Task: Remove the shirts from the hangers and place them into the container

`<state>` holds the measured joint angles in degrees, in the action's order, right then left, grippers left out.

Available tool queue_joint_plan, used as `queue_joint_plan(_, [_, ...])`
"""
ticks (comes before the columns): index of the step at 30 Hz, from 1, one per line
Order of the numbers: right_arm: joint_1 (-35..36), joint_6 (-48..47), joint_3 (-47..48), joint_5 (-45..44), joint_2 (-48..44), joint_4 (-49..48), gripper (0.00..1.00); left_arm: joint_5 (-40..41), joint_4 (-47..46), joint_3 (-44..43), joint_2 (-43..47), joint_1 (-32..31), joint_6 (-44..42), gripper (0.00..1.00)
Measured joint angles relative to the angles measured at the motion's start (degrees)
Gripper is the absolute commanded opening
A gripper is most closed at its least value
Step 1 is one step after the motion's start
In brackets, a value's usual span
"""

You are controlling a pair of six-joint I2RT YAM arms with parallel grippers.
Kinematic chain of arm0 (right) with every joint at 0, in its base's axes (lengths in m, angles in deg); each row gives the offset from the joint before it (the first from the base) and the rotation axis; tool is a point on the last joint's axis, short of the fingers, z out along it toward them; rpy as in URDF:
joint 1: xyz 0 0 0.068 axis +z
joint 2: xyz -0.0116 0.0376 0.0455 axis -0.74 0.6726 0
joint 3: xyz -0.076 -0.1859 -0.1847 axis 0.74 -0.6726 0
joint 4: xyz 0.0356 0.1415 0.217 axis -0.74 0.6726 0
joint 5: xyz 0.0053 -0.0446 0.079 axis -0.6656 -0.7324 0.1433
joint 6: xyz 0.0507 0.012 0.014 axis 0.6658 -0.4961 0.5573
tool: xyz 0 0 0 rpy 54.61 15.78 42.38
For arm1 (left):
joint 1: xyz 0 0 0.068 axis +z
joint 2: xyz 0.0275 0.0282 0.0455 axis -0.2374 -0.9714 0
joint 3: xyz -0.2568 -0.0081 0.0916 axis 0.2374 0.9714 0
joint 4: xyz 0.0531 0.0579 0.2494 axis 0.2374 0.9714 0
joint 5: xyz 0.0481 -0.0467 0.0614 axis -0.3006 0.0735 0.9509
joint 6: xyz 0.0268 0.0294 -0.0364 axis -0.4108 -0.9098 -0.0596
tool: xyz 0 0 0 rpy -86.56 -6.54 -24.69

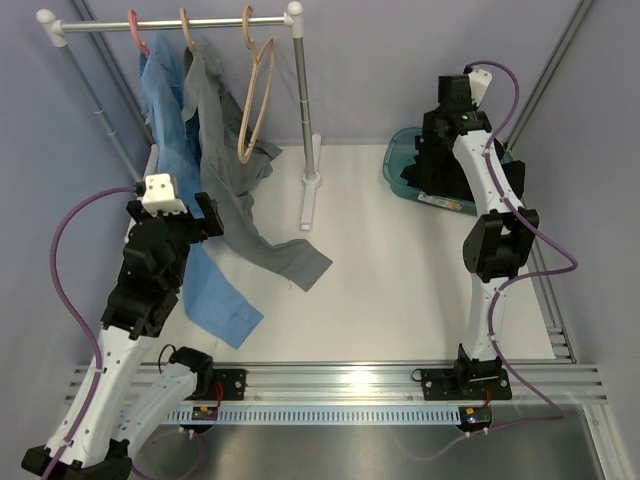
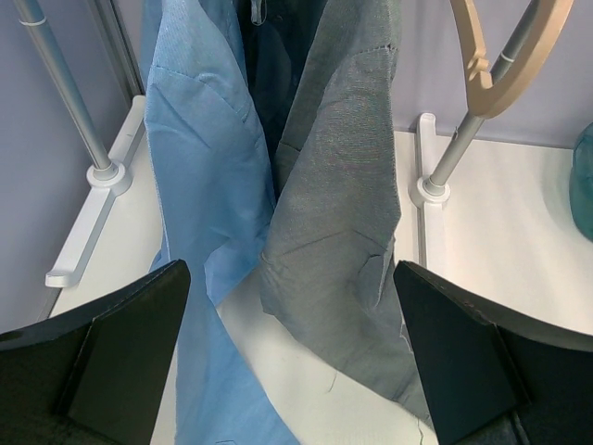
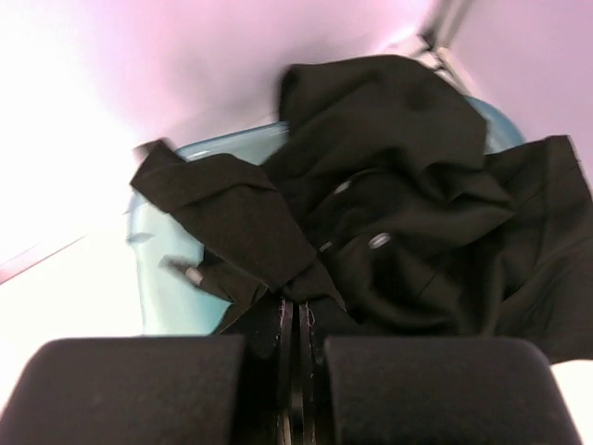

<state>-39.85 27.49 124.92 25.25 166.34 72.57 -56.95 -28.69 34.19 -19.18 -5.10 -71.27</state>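
Now: my right gripper [image 3: 295, 326] is pressed together, pinching a fold of the black shirt [image 3: 398, 185], which lies heaped in the container [image 3: 176, 278] (soft, limp, light; I judge it will slump anywhere). My left gripper [image 2: 289, 283], spread wide, faces the hanging grey shirt [image 2: 334, 232] and light blue shirt [image 2: 204, 167]; the collar looks like the best hold.

Place: a robot lab cell, not a home.
Walls: bare lilac panels and metal struts behind my clothes rail [image 1: 100, 25].
Ground: the rail stands on a white table [image 1: 400, 280].
Mount: my two arms [image 1: 490, 240] bolt to an aluminium track [image 1: 340, 380] in front of the rail.
Props: shirts [image 1: 215, 150] hung on the rail.
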Motion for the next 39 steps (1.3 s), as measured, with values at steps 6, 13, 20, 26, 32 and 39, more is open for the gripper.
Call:
queue_joint_plan(6, [-2.8, 0.1, 3.3, 0.2, 8.9, 3.0, 0.00, 0.0, 0.0, 0.0, 0.0, 0.0, 0.0, 0.99])
queue_joint_plan(13, [-2.8, 0.5, 5.3, 6.2, 18.3, 11.1, 0.06, 0.0, 0.0, 0.0, -0.3, 0.0, 0.0, 0.99])
queue_joint_plan(20, [-3.3, 0.5, 10.9, 10.7, 23.4, 16.2, 0.32, 0.0, 0.0, 0.0, -0.7, 0.0, 0.0, 0.99])
queue_joint_plan(26, [-3.5, -0.4, 2.4, 12.7, 14.8, 12.9, 0.52, 0.0, 0.0, 0.0, -0.8, 0.1, 0.0, 0.99])
queue_joint_plan(32, [-3.5, -0.5, -7.5, 14.4, -1.9, 6.6, 0.57, 0.0, 0.0, 0.3, -0.8, 0.1, 0.0, 0.99])
queue_joint_plan(39, [-3.2, 0.2, -28.3, 16.6, -21.3, -0.6, 0.58, -0.1, 0.0, 0.3, -0.8, 0.1, 0.0, 0.99])
